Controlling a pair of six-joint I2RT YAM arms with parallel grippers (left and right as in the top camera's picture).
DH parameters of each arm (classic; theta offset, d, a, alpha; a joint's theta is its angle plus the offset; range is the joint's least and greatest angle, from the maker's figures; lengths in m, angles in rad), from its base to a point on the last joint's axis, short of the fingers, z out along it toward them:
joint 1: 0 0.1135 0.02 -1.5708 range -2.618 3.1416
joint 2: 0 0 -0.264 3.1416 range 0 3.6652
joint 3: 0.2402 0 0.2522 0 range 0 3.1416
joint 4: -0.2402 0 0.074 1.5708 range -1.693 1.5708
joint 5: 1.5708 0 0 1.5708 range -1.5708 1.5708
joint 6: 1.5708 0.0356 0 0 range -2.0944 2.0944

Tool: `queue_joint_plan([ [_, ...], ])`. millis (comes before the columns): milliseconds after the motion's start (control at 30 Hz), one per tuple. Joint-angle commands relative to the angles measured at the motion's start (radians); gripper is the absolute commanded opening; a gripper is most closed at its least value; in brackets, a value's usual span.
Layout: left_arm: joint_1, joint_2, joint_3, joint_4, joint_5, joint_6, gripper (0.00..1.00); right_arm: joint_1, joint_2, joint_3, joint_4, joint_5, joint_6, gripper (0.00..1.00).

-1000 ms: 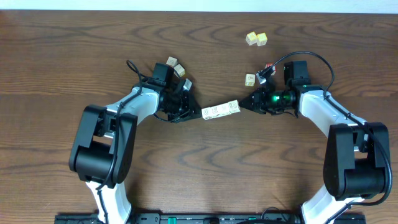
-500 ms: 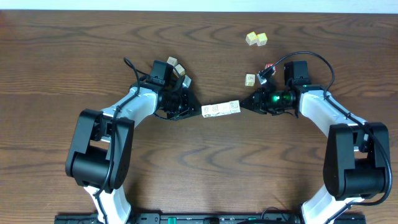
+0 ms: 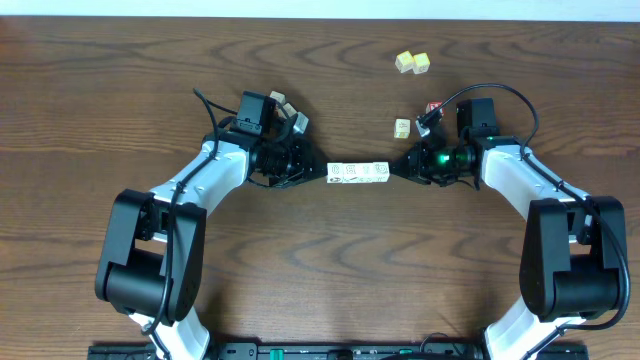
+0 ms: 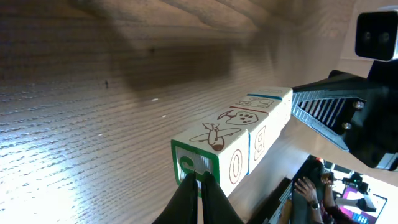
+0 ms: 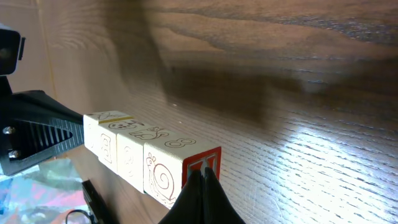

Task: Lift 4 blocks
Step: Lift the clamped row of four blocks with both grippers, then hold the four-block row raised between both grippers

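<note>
So the left claw (image 3: 322,172) is pinched fully shut, its fingertips together like a point, and that point is jammed into the 9 o'clock end of the row of blocks (image 3: 358,172). The right claw (image 3: 393,170) is the same deal: narrowed down to nothing and pushing on the 3 o'clock end. Neither one has a block between its fingers, so the four are only squeezed end to end between the two tips.

What changed: a second ago the row was tilted, with its left end dipping toward 7 o'clock. Now it sits dead level from 9 to 3, about mid-table (image 3: 300,280) between the two claws. The left side did the moving, shifting up toward 12, while the right barely budged.

In the wrist views the row's shadow looks well apart from the blocks, so my guess is they're already off the wood. If so the lift is basically happening, and the squeeze just has to hold.

Pose-wise, the left arm (image 3: 215,165) stretches out from 8 o'clock and the right arm (image 3: 520,180) curls in from 4 o'clock. Some pale yellow cubes (image 3: 412,62) sit untouched up at 1 o'clock.
</note>
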Motion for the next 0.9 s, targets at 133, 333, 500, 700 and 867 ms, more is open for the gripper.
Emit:
queue_joint_plan([
  [133, -0.043, -0.023, 0.026, 0.023, 0.139, -0.010, 0.07, 0.077, -0.023, 0.007, -0.001, -0.222, 0.032, 0.01],
  [333, -0.043, -0.044, 0.026, 0.023, 0.138, -0.010, 0.07, 0.077, -0.072, 0.007, -0.004, -0.219, 0.039, 0.01],
  [500, -0.043, -0.051, 0.026, 0.023, 0.139, -0.014, 0.07, 0.077, -0.074, 0.007, -0.021, -0.217, 0.038, 0.01],
  [700, -0.043, -0.066, 0.026, 0.023, 0.139, -0.021, 0.07, 0.077, -0.076, 0.010, -0.019, -0.218, 0.048, 0.01],
  [867, -0.043, -0.087, 0.026, 0.023, 0.138, -0.021, 0.07, 0.077, -0.076, 0.023, -0.019, -0.221, 0.060, 0.01],
])
